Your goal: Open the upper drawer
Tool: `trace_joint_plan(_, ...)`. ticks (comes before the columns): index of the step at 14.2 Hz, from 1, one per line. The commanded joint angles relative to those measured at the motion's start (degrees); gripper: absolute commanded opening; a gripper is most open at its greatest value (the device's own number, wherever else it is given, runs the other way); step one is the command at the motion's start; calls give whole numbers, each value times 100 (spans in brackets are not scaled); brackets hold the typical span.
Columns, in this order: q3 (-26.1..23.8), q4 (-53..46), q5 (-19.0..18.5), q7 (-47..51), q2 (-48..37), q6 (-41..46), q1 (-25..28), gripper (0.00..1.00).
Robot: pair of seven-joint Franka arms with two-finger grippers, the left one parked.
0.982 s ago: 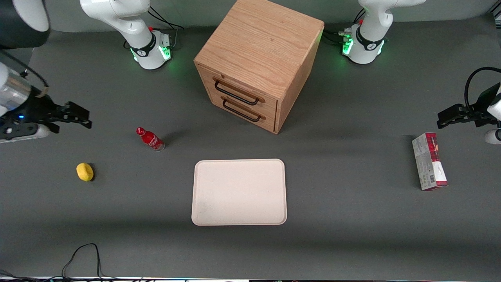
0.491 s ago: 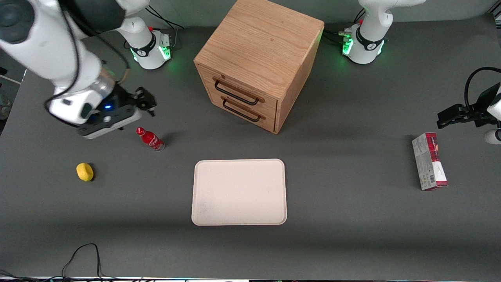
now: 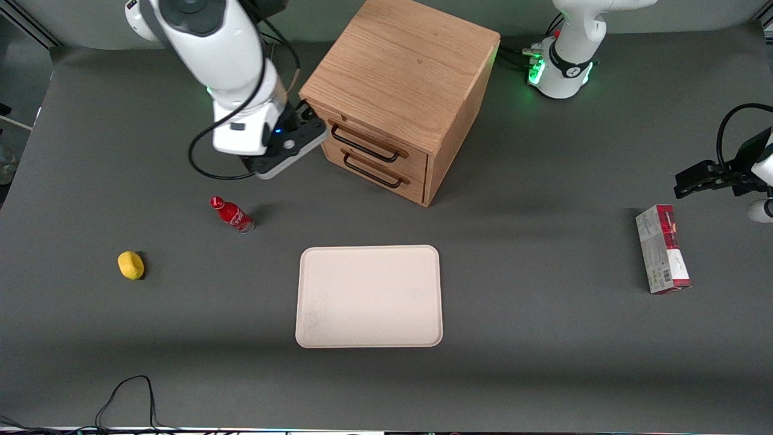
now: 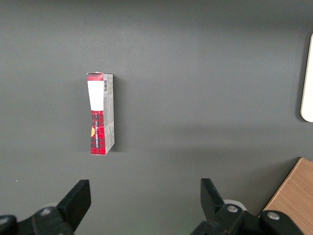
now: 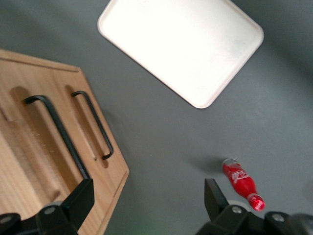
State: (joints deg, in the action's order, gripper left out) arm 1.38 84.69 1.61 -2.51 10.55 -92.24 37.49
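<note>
Progress at the approach stage only, with nothing opened yet. Cabinet (image 3: 398, 78) of light oak at mid-table, farther from the front camera than the tray (image 3: 368, 296), with its two drawer fronts turned toward the working arm's end. Upper drawer (image 3: 368, 142) directly under the cabinet top, above the lower drawer (image 3: 374, 169); sits flush with the cabinet face, shows no gap and none of its inside, so counts as fully closed. Gripper (image 3: 308, 115) just beside the cabinet corner well above the upper drawer, near the end of the black bar handle (image 5: 58, 137) but apparently not around it; fingers (image 5: 80, 196) spread wide and holding nothing in the right wrist view. Left to do, by this reading: line up with the upper handle and not the lower one, close on the bar, pull straight out along the drawer's run. Carton (image 3: 662, 249) in red and white, flat on the table toward the parked arm's end; carries a barcode on one end and small print too fine to read, no brand legible. Bottle (image 3: 231, 214) in red with a red cap, between the cabinet and a small yellow fruit (image 3: 130, 265); bears white lettering, not readable.
</note>
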Motion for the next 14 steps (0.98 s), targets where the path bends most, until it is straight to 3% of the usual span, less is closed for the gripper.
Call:
trace_joint_plan(1, 38, -189, 129, -145, 201, 49, 293, 100)
trace_joint_plan(3, 37, -198, 120, -336, 289, 22, 574, 100)
trace_joint_plan(9, 2, -145, 129, -1208, 360, -302, 742, 100)
trace_joint_plan(12, 29, -145, 531, -1225, 351, -303, 725, 100)
trace_joint_plan(14, 29, -128, 542, -1234, 360, -303, 751, 100)
